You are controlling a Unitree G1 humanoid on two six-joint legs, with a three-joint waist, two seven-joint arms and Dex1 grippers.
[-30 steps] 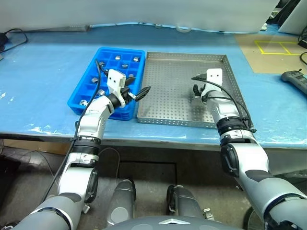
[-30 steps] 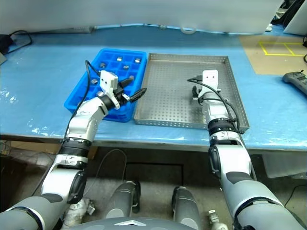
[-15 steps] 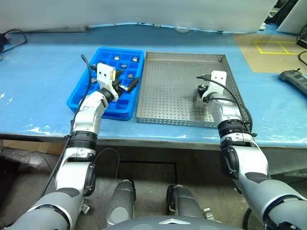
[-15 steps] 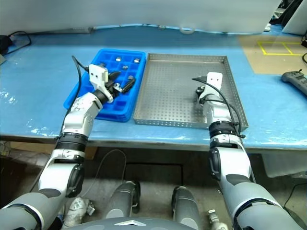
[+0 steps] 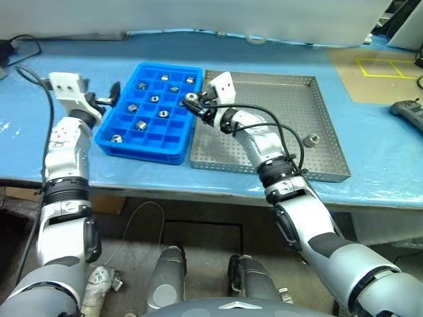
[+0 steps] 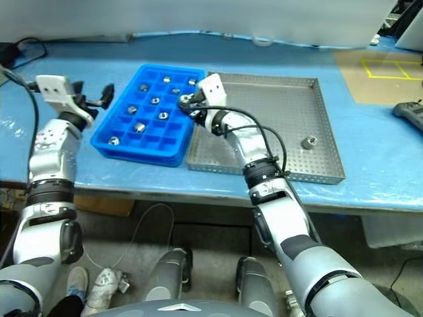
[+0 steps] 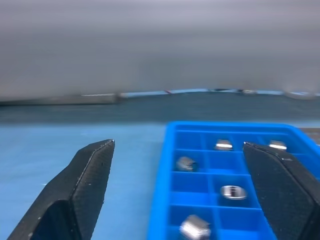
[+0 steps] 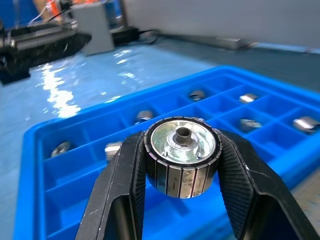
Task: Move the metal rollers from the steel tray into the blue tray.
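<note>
The right pincer (image 8: 181, 165), which a second ago stood over the steel tray (image 5: 317, 168), has swung across and is now clamped on one of the metal rollers (image 8: 181, 155), holding it above the blue tray (image 5: 129, 144) at the edge nearest the steel tray. The left pincer (image 5: 106, 98), fingers wide apart and empty, has moved off the blue tray to the bare surface (image 5: 39, 148) beside it. One roller (image 5: 313, 139) remains in the steel tray, well apart from the right pincer. No readable writing.
</note>
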